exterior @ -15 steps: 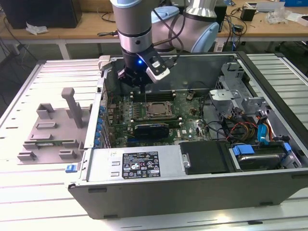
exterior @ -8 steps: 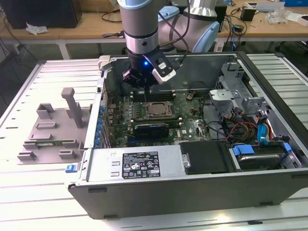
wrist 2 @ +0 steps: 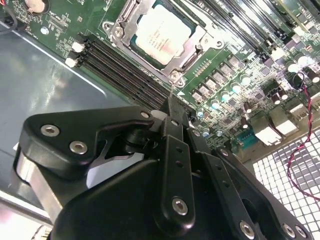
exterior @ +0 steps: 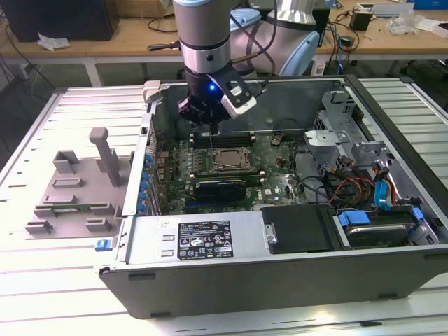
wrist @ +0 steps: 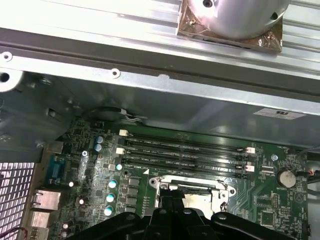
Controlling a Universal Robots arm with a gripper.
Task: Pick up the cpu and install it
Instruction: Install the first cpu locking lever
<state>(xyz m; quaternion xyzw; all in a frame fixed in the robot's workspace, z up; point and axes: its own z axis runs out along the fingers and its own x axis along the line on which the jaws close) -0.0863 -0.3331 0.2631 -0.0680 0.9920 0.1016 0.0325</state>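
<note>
Silver arm [exterior: 203, 24] with pale blue joint caps [exterior: 301, 45]. Above the black claw [wrist 2: 172, 104] glows a blue light [exterior: 211, 87]; silver screws [wrist 2: 179, 205] stud its links.

Layout relative to the computer case [exterior: 280, 273]: the cpu [exterior: 226, 159] lies inside, seated on the motherboard [exterior: 276, 168]. The gripper [exterior: 208, 128] hangs inside, above the memory slots [exterior: 231, 138]. The fixture [exterior: 77, 189] stands outside, at the exterior view's left.
</note>
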